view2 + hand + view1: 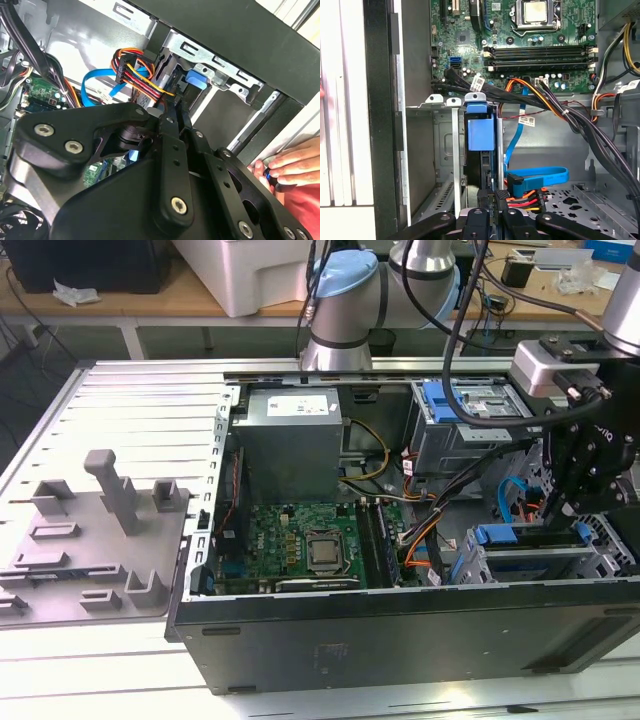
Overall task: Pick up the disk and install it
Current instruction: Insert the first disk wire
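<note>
An open computer case [400, 635] lies on its side on the tabletop [120, 680]. Inside it, in the exterior view, sit a green motherboard [300, 545] with its processor [325, 552] and a grey power supply [290, 440]. A grey moulded tray [90, 540] rests on the tabletop at the exterior view's left. In the first wrist view, black cable bundles [530, 100], orange and red wires [522, 197] and a blue data cable [540, 176] crowd just beside the drive bay [445, 150]. A person's hand [287, 167] rests at the case edge in the second wrist view. The disk [481, 145] stands on edge in the bay, its blue carrier facing out. The pincer [492, 212] is narrowed onto the disk's near edge, fingers [172, 135] close together either side of it.
</note>
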You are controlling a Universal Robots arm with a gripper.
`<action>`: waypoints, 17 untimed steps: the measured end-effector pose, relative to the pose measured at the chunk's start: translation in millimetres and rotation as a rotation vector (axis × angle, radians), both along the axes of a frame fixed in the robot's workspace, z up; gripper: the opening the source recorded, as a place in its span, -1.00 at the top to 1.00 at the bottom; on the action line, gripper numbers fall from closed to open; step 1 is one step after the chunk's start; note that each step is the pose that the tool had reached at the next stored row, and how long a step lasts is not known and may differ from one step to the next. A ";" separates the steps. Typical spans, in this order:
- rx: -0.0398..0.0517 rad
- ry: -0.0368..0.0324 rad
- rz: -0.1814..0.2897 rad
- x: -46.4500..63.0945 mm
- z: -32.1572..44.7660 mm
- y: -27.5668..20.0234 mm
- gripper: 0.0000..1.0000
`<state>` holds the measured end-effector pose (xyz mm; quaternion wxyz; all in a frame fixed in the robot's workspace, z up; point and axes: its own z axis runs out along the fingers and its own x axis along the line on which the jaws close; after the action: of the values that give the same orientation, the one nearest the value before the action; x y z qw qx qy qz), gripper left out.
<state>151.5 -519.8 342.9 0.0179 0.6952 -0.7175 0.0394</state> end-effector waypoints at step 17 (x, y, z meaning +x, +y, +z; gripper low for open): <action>0.0143 0.0000 -0.009 0.0 -0.8 -3.0 0.67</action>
<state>151.4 -522.7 342.1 0.0131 0.6919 -0.7210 0.0342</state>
